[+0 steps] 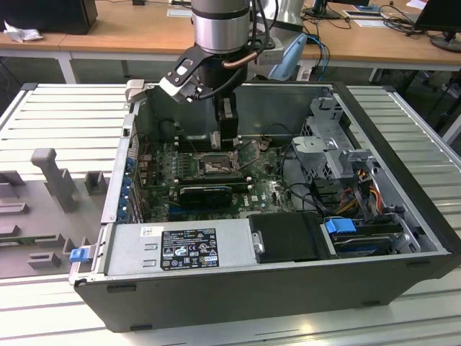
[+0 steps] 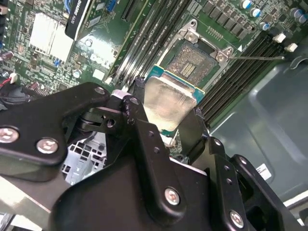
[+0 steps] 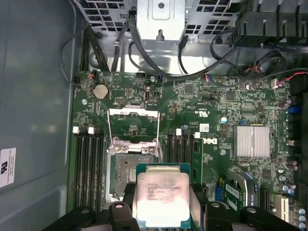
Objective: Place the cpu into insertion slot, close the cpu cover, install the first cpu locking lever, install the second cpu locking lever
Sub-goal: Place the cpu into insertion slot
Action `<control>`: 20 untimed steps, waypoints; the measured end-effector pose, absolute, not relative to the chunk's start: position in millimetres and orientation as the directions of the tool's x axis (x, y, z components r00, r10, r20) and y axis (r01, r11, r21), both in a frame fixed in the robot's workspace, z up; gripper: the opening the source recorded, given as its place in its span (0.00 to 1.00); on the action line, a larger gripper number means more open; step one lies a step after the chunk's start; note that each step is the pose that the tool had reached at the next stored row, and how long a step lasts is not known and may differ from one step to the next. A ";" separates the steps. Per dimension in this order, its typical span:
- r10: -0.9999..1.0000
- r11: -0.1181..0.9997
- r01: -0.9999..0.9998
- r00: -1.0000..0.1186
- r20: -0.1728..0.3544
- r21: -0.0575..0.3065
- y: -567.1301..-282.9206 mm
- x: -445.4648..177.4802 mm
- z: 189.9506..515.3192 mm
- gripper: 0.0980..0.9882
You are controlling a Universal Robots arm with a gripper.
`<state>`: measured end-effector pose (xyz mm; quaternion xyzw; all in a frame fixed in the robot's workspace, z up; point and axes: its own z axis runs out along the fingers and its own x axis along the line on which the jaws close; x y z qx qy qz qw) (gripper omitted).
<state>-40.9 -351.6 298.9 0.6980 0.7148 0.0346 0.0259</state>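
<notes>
The cpu (image 3: pixel 162 196), a flat square chip with a pale silvery top, sits between my gripper's (image 3: pixel 163 214) black fingers (image 3: pixel 120 211), which are shut on its edges. In the second wrist view the cpu (image 2: pixel 166 103) hangs tilted just short of the insertion slot (image 2: pixel 197 60), partly overlapping its near edge. The insertion slot (image 3: pixel 126 171) lies uncovered, its dark contact field showing. The cpu cover (image 3: pixel 133 113) stands swung up and open on the slot's far side. In the exterior view my gripper (image 1: pixel 226 138) hovers low inside the case, right above the insertion slot (image 1: pixel 215 165).
Long black memory slots (image 3: pixel 89 166) flank the socket on both sides. A finned heatsink (image 3: pixel 252 141), cables (image 3: pixel 159 67) and the drive cage (image 1: pixel 328 144) crowd the case. The case's metal walls (image 1: pixel 403 166) enclose the board. The power supply (image 1: pixel 180 249) lines the near side.
</notes>
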 end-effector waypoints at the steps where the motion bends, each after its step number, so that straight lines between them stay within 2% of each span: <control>1: 1.000 0.023 0.996 -0.024 0.011 0.086 -351.6 -40.9 298.4 0.48; 20: 1.000 0.023 0.996 -0.024 0.012 0.086 -351.6 -40.9 284.6 0.48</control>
